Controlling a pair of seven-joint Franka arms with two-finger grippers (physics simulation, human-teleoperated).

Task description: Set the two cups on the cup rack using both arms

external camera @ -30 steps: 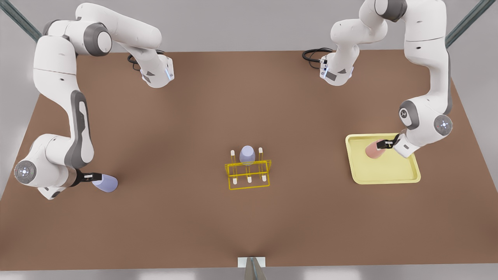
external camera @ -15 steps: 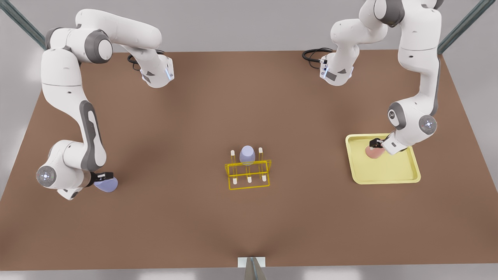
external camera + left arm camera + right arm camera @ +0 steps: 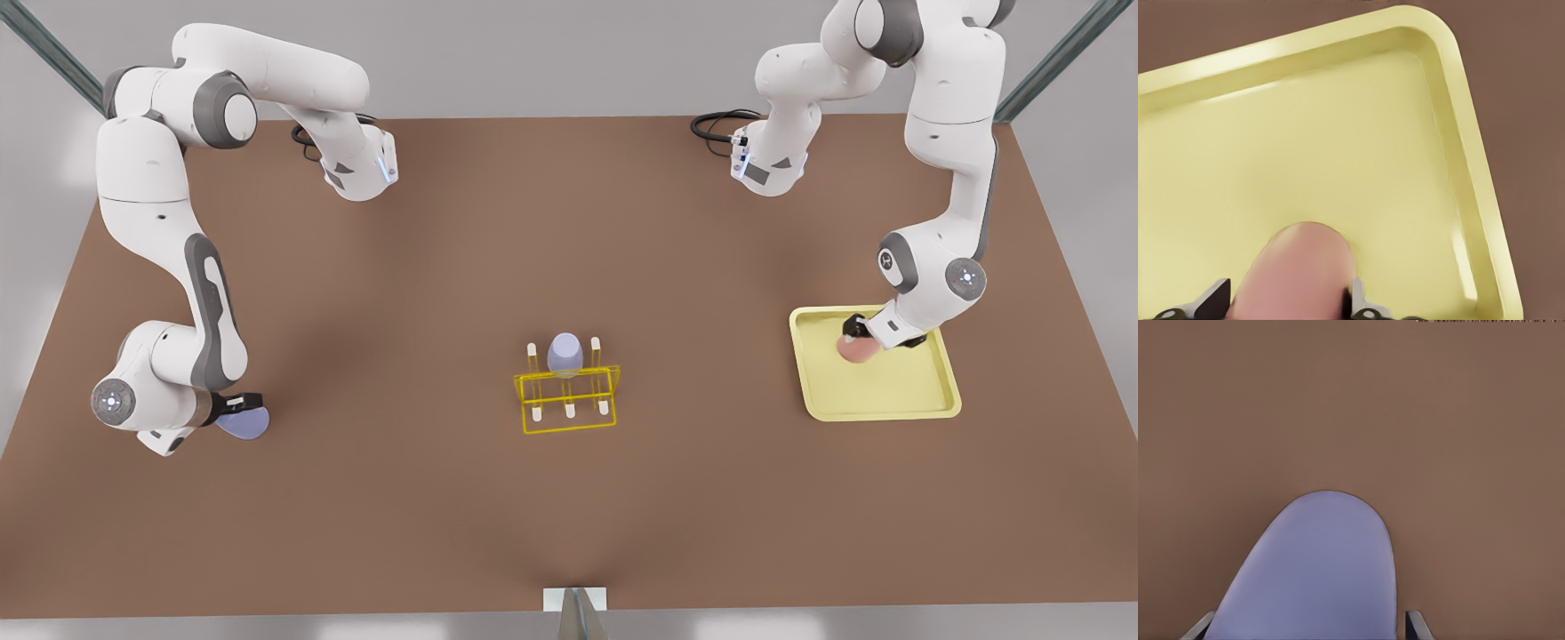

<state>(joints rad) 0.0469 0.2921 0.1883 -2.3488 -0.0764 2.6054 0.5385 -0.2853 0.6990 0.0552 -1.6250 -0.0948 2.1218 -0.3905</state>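
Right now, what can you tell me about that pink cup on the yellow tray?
The pink cup is small, plain, matte and handle-less, with a rounded closed end. It sits over the pale yellow tray, near its far side. The left gripper has a black finger on each side of it, shut on it. The wrist view shows no rim or opening.

High overhead front; close wrist views

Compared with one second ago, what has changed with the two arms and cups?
The left gripper slid further over the pink cup on the tray; the right gripper closed in over the lavender cup on the table. Fingers flank both cups; neither is lifted. The cup rack and its look-alike cup stayed put.
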